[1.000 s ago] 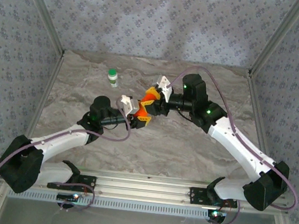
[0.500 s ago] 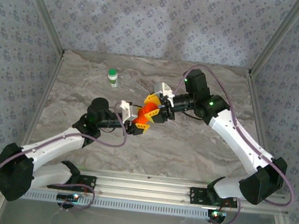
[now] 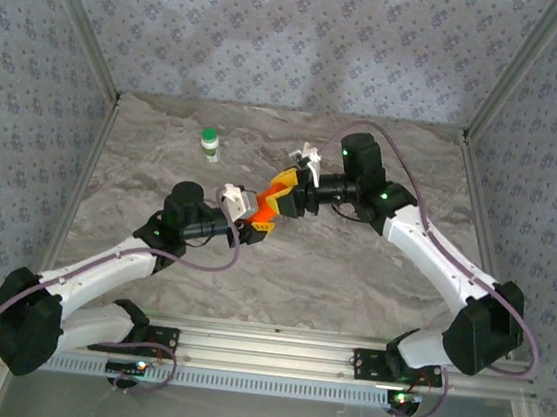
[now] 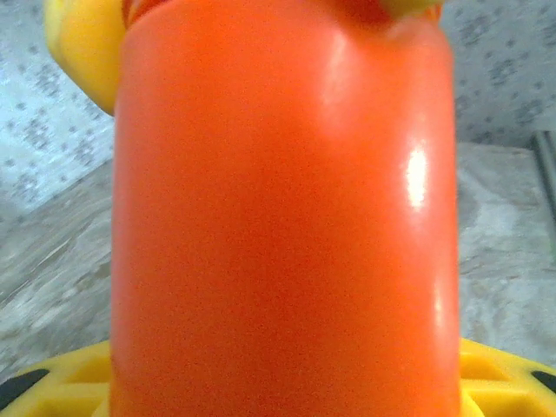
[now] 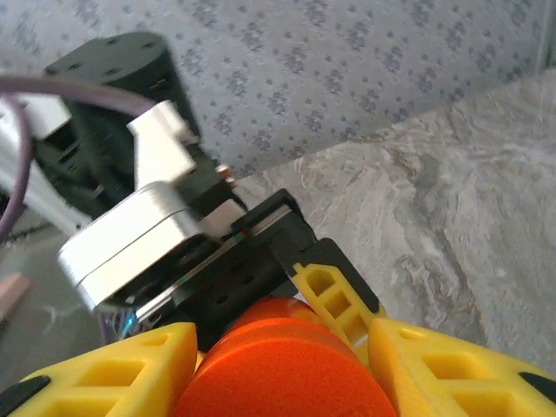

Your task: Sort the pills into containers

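Orange bottle (image 3: 276,206) is held in mid-air, with the green-capped vial (image 3: 210,143) to its far left. Left gripper (image 3: 257,218) is clenched on the bottle's lower end, right gripper (image 3: 290,192) clenched on its upper end. Judgement: one braces while the other twists the cap to reach the contents.

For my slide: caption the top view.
The left hand and right hand grip one orange bottle between them; a green-capped bottle stands farther back.

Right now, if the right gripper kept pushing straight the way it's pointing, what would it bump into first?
The right gripper would meet the orange bottle, sitting between its fingers. Just beyond, the left gripper faces it from the bottle's other end, likely next.
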`<state>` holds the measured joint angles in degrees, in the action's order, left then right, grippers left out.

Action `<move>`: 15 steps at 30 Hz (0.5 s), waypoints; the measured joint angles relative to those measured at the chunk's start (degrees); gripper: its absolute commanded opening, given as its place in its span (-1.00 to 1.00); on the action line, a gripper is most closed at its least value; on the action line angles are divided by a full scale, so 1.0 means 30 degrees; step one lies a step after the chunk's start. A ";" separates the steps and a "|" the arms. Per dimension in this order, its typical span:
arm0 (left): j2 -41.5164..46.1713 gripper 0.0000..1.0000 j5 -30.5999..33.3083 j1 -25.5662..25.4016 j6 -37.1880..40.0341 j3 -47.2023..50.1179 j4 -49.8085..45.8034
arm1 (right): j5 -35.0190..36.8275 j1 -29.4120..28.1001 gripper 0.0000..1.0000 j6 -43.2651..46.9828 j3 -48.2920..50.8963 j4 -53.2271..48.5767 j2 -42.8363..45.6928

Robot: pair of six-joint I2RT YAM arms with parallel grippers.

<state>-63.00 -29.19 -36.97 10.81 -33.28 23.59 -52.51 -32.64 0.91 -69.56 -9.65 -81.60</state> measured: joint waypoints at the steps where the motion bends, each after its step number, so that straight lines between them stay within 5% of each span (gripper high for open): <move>1: -0.0007 -1.00 0.0372 0.0000 0.0109 0.0000 -0.0211 | 0.0270 0.0015 -1.00 -0.1122 -0.0007 0.0160 -0.0219; 11: -0.0838 -1.00 0.3854 -0.0058 0.1064 0.0000 -0.0678 | 0.4801 -0.0474 -0.98 -1.2305 0.0051 0.1202 -0.1501; 15: -0.1209 -1.00 0.4466 -0.0066 0.1413 0.0000 0.0517 | 0.7628 -0.1071 -0.62 -1.3901 -0.0255 0.1005 -0.1071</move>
<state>-66.63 -15.79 -37.17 15.05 -33.28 25.15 -29.63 -35.86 -40.80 -70.32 -6.63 -84.82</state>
